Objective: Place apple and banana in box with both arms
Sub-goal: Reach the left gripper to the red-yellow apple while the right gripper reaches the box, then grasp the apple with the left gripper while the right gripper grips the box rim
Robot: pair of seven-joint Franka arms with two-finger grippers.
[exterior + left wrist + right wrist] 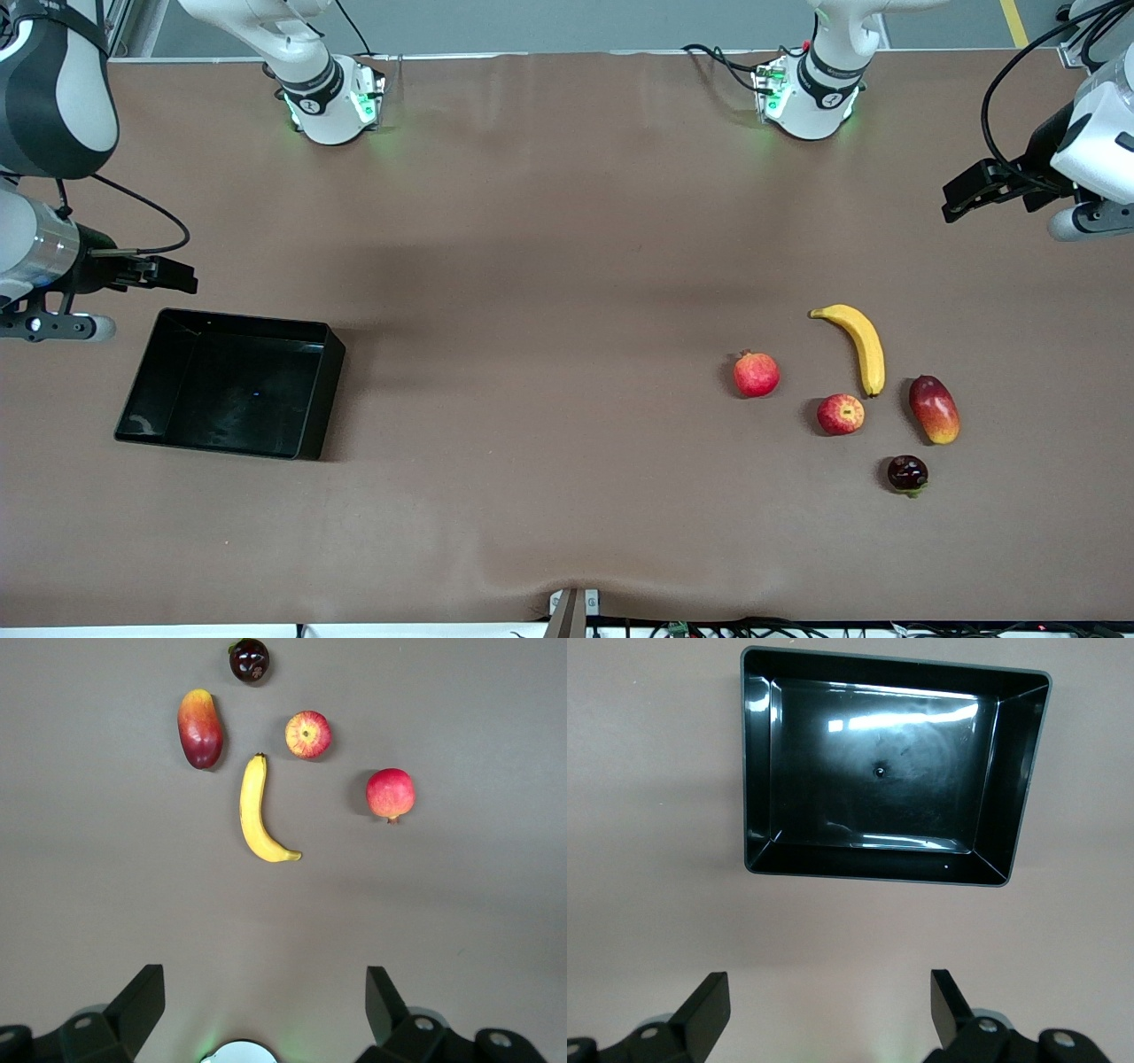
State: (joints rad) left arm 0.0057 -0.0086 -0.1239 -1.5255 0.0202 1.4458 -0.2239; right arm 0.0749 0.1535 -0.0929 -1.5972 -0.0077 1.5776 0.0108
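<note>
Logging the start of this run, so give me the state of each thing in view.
box: empty, upright
apple: on table, untouched
banana: flat on table, untouched
left pincer: open, above table near fruit
right pincer: open, above table beside box

Even, fairly bright overhead light falls on the brown table (pixel 549 266), and all three views are sharp. Fruits cast short soft shadows; the banana (pixel 861 346) has one hugging its edge. White glare streaks the glossy box (pixel 757 771) floor. Green glow surrounds both arm bases.
</note>
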